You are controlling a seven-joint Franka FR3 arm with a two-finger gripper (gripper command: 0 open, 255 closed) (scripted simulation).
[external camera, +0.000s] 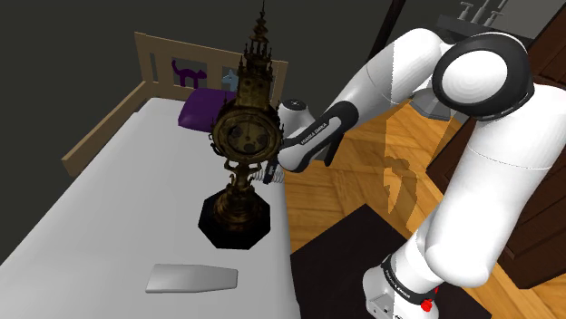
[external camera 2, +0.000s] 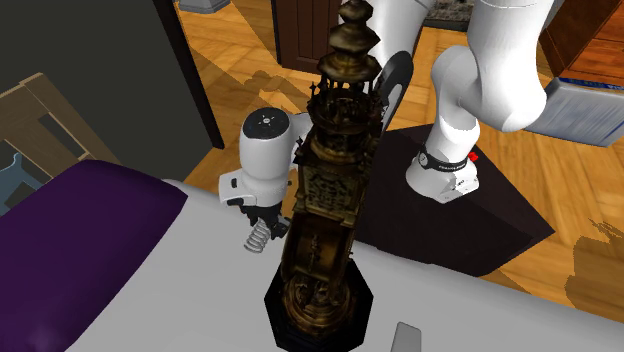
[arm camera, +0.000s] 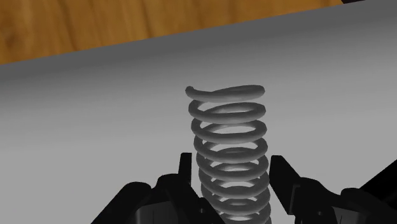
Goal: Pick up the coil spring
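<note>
A grey coil spring point(arm camera: 230, 149) stands out between my two black fingers, which press against its lower coils. In the second exterior view the spring point(external camera 2: 257, 237) hangs tilted under my gripper point(external camera 2: 262, 220), just over the white bed point(external camera 2: 200, 290) near its edge. In the shoulder view the gripper point(external camera: 272, 172) and the spring point(external camera: 269, 176) sit right behind the tall ornate clock point(external camera: 240, 136), partly hidden by it. The gripper point(arm camera: 232, 170) is shut on the spring.
The dark brass clock point(external camera 2: 325, 200) on its black base stands on the bed close beside the gripper. A purple pillow point(external camera: 204, 109) lies by the wooden headboard point(external camera: 163, 54). A flat grey piece point(external camera: 192, 277) rests nearer the bed's foot. Wooden floor point(external camera: 363, 172) borders the bed.
</note>
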